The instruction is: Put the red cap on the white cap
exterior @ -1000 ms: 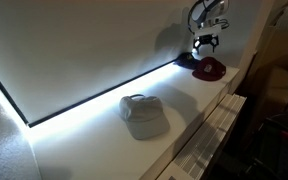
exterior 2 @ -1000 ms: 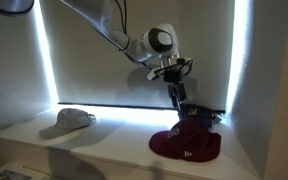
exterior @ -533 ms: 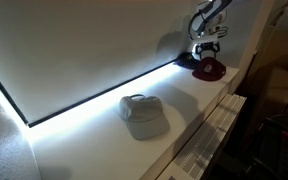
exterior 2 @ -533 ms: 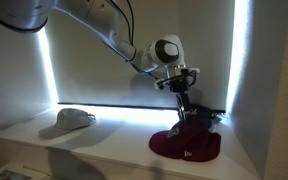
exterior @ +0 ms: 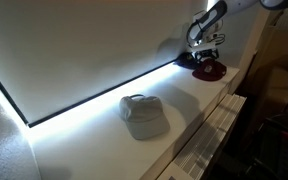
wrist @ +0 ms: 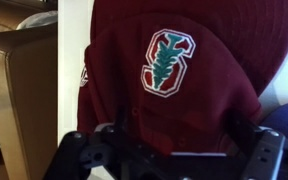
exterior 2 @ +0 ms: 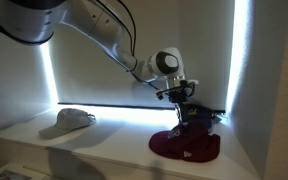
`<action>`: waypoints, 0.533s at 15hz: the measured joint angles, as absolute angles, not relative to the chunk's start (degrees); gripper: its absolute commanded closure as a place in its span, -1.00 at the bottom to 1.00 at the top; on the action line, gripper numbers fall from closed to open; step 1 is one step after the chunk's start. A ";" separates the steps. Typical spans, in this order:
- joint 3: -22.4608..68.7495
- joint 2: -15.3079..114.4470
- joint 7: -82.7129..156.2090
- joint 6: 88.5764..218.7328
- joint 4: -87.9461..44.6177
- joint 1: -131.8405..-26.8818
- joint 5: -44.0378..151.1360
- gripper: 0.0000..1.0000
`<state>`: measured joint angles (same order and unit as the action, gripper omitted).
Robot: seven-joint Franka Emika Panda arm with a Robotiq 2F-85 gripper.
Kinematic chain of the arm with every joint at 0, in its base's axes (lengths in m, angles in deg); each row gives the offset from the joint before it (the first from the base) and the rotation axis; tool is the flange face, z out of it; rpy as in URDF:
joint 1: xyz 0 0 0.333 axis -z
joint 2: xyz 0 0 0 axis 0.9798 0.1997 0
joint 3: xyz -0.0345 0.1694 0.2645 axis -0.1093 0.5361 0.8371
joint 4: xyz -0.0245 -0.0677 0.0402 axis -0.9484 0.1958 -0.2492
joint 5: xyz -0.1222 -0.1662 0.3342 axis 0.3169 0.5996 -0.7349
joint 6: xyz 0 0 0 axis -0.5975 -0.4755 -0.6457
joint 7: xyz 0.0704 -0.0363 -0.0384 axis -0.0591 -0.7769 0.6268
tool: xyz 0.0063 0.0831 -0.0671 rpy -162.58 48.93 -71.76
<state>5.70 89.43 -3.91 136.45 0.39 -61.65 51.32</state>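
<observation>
Dropped closer over the last second: black robot gripper (exterior: 205, 53), now right above the dark red fabric baseball cap (exterior: 211, 70); caps unmoved. Seen in an exterior view at the far end of a pale backlit ledge (exterior: 94, 135), just beside a darker navy-black cap (exterior: 187, 60) and well apart from the white fabric baseball cap (exterior: 144, 116) lying mid-ledge.

Shown nearer in an exterior view: gripper (exterior 2: 187, 110) tilted down over the red cap (exterior 2: 187, 146), navy cap (exterior 2: 200, 119) behind, white cap (exterior 2: 74, 120) far along the ledge.

Fills the wrist view: red cap (wrist: 184, 100) with a stitched S-and-tree emblem (wrist: 167, 62). Gripper (wrist: 174, 132) at the lower edge, jaws spread wide, one finger at either side of the crown, not clamped; contact cannot be told.
</observation>
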 measured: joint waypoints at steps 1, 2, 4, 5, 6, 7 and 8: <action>5.69 89.50 -3.94 136.22 0.59 -61.64 51.34 -1.00; 5.70 89.50 -3.94 136.00 0.78 -61.63 51.34 -1.00; 5.70 89.50 -3.94 135.80 0.92 -61.63 51.34 -1.00; 5.70 89.50 -3.94 135.78 0.93 -61.63 51.34 -1.00; 5.70 89.50 -3.94 135.77 0.94 -61.63 51.34 -1.00; 5.70 89.50 -3.94 135.75 0.95 -61.63 51.34 -1.00; 5.70 89.50 -3.94 135.74 0.95 -61.63 51.34 -1.00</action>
